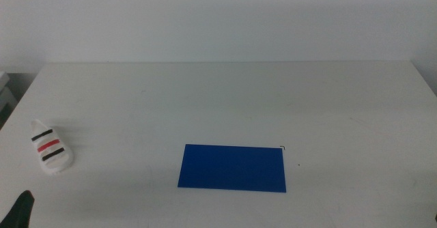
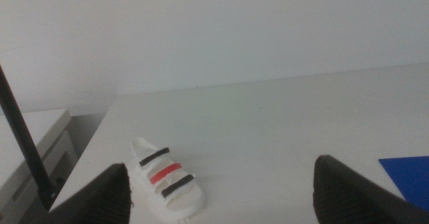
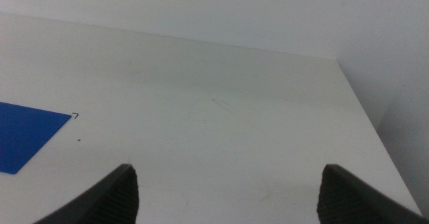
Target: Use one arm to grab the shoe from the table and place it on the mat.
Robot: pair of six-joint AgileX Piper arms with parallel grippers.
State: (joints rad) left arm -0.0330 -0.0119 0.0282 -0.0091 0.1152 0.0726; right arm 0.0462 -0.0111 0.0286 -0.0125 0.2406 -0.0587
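The white shoe [image 1: 49,148] with two black straps and one red strap lies on the white table [image 1: 225,98] at the left side. The blue mat [image 1: 233,168] lies flat at the front centre, well to the right of the shoe. My left gripper [image 1: 20,211] shows only as a dark tip at the bottom left corner, in front of the shoe. In the left wrist view the left gripper [image 2: 224,197] is open and empty, with the shoe [image 2: 164,180] ahead near one jaw and a mat corner [image 2: 409,177] showing. My right gripper [image 3: 228,200] is open and empty over bare table, with the mat [image 3: 27,137] off to one side.
A pale grey cabinet [image 1: 5,91] stands beyond the table's left edge and also shows in the left wrist view [image 2: 40,150]. A black pole stands at the left edge of that view. A small black mark [image 1: 283,147] sits at the mat's far right corner.
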